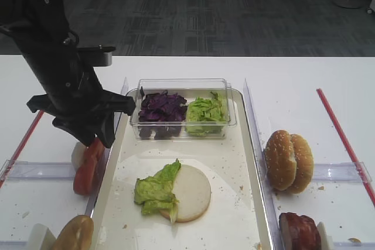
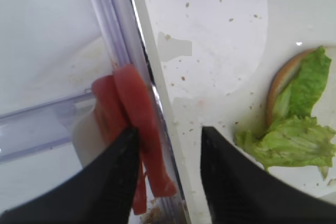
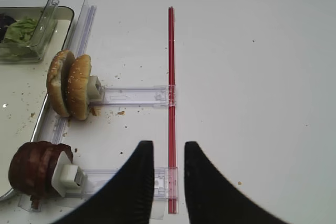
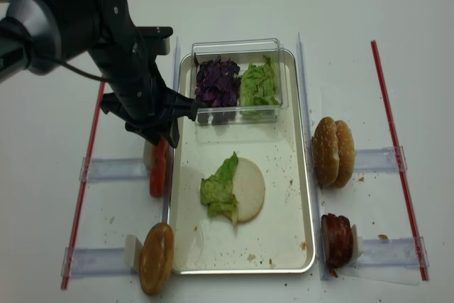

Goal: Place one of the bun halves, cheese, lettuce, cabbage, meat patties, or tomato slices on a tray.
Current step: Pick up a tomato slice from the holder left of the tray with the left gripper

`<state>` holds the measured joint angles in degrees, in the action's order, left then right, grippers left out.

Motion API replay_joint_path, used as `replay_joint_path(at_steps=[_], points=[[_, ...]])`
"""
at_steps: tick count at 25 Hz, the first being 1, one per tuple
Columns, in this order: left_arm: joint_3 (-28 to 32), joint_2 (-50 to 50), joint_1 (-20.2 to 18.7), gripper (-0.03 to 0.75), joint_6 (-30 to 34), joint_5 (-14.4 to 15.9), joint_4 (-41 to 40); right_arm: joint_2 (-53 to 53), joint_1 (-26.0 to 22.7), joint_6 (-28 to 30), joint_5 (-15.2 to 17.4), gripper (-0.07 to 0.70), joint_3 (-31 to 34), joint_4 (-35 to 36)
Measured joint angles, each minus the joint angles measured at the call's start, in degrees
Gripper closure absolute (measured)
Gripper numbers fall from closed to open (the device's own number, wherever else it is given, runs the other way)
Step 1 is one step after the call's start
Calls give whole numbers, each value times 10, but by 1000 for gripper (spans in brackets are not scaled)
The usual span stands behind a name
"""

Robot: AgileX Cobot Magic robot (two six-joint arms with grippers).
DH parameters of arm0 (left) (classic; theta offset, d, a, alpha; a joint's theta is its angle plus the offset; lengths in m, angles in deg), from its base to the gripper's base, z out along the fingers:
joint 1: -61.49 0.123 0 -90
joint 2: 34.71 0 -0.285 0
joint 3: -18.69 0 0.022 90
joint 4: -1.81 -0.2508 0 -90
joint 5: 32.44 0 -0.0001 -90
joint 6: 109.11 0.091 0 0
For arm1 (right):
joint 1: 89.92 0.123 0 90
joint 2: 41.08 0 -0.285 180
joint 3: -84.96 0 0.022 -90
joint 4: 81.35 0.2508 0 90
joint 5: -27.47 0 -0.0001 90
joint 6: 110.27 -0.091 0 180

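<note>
Tomato slices point(image 2: 131, 129) stand on edge in a clear holder just outside the left rim of the tray point(image 1: 117, 162). On the tray lies a bun half point(image 1: 193, 194), cut face up, with a lettuce leaf point(image 1: 155, 190) over its left side. The left gripper point(image 2: 169, 148) hangs over the slices, jaws parted and not yet clamped on a slice. The right gripper point(image 3: 168, 169) is partly open and empty, well to the right of the tray. To do this well, bracket only the slice nearest the tray, squeeze gently, then lift straight up.
</note>
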<state>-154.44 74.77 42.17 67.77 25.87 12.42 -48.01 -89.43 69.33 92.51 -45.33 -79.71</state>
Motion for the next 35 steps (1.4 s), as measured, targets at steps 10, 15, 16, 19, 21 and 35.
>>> replay_joint_path(at_steps=[10, 15, 16, 19, 21, 35], points=[[-1, 26, 0, 463, 0, -1, 0, 0, 0, 0, 0, 438, 0, 0], [-1, 26, 0, 480, 0, 0, -2, 0, 0, 0, 0, 438, 0, 0], [-1, 26, 0, 490, -5, 0, -7, 0, 0, 0, 0, 438, 0, 0], [-1, 26, 0, 531, -14, 0, -20, 0, 0, 0, 0, 438, 0, 0], [-1, 26, 0, 551, -18, 1, -27, 0, 0, 0, 0, 438, 0, 0], [-1, 26, 0, 669, -21, 1, -29, 0, 0, 0, 0, 438, 0, 0]])
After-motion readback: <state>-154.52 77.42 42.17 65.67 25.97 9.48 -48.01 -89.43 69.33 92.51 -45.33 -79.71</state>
